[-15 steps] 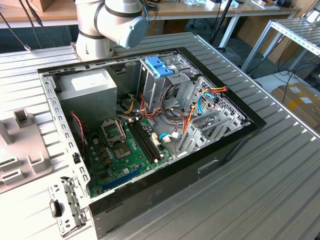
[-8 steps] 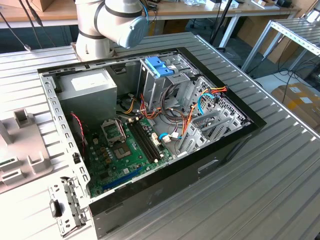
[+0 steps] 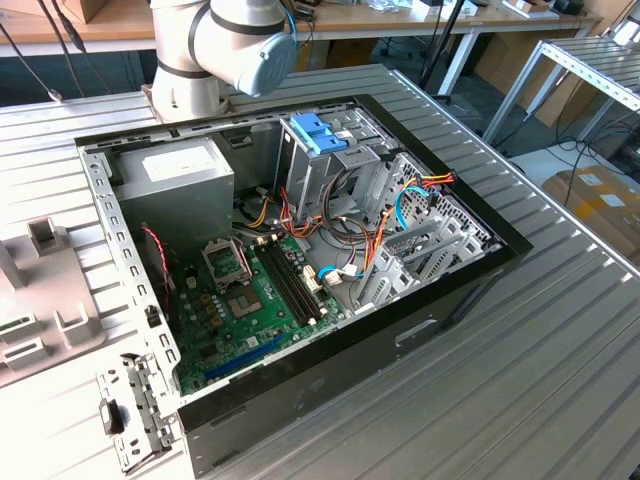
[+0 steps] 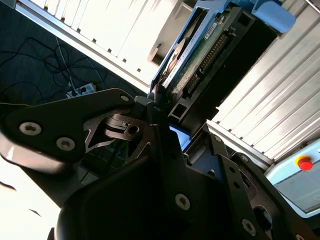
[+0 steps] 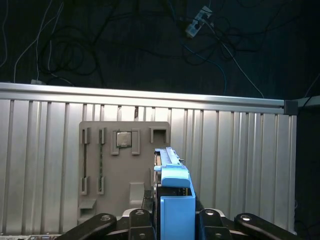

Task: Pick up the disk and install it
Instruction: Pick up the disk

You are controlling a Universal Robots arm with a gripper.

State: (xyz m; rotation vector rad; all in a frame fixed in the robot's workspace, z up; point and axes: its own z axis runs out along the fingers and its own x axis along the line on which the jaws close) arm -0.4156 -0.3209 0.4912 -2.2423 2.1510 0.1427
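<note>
Blue-railed disk [image 5: 176,212] tight between the jaws

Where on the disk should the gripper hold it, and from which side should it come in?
By one long side, pinched across its thin dimension, coming in from that side. The gripper has it so now: the disk sits edge-on between the fingers with its flat sides facing them. Its length, with the connector at one end, runs crosswise to the gripper, probably leaving that end free for insertion.

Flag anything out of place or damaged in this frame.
Nothing stands out. The claw grips the disk squarely, above the grey parts tray; the open computer case looks intact.
</note>
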